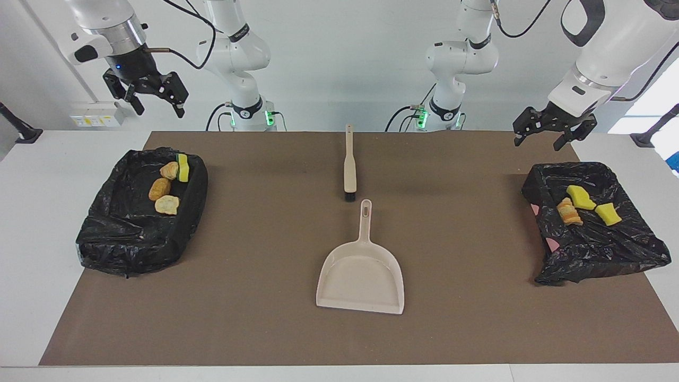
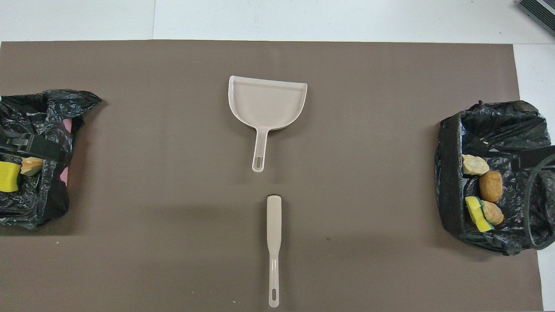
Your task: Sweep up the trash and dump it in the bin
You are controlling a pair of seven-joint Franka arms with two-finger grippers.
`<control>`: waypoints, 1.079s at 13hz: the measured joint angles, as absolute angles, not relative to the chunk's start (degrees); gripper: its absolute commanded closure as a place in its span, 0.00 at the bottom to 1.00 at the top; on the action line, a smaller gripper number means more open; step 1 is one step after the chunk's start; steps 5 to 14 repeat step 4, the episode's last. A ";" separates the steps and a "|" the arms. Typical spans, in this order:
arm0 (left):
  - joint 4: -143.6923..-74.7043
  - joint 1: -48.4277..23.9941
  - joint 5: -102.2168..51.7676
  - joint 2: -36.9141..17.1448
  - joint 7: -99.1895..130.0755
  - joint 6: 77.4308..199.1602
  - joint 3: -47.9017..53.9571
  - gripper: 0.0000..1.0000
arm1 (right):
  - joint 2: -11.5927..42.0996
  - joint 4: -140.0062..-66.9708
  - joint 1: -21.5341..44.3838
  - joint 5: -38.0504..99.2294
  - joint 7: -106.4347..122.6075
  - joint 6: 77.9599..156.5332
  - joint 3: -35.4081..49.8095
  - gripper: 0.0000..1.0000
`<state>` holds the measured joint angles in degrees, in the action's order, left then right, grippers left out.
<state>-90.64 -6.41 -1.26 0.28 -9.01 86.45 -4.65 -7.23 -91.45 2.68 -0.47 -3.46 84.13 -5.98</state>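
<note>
Facing view, read across from the right arm's end of the tabletop (image 1: pixel 32 212), with the beige dustpan (image 1: pixel 360 276) as landmark. The right gripper (image 1: pixel 154 103) hangs high with fingers spread and nothing between them, over the tabletop's edge by the bin at that end. That bin (image 1: pixel 140 212), lined with crinkled, glossy black film, sits on the matte brown mat (image 1: pixel 254 239) well apart from the dustpan; four pieces of trash (image 1: pixel 168 185) lie in it: three tan, crusty bread-like lumps and one yellow, porous sponge wedge. At the centre, the smooth plastic dustpan lies flat, a shallow flared tray with raised side walls, its slotted handle pointing toward the robots. The slim beige hand brush (image 1: pixel 349 164), dark bristles at its end, lies just beside that handle's tip, nearer the robots. Toward the left arm's end, a second black-lined bin (image 1: pixel 594 239), its film slumped and wrinkled, holds two yellow wedges and one orange lump. The left gripper (image 1: pixel 551 135) hovers over that bin's robot-side edge, fingers parted and empty.
</note>
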 measured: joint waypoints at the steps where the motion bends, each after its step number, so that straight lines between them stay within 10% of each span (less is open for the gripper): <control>1: -90.59 -6.40 -1.25 0.28 -9.03 86.38 -4.69 0.00 | -7.23 -91.45 2.68 -0.47 -3.46 84.13 -5.98 0.00; 14: -90.34 -6.38 -1.20 0.27 -9.05 86.03 -4.78 0.00 | -7.23 -91.45 2.68 -0.47 -3.46 84.13 -5.98 0.00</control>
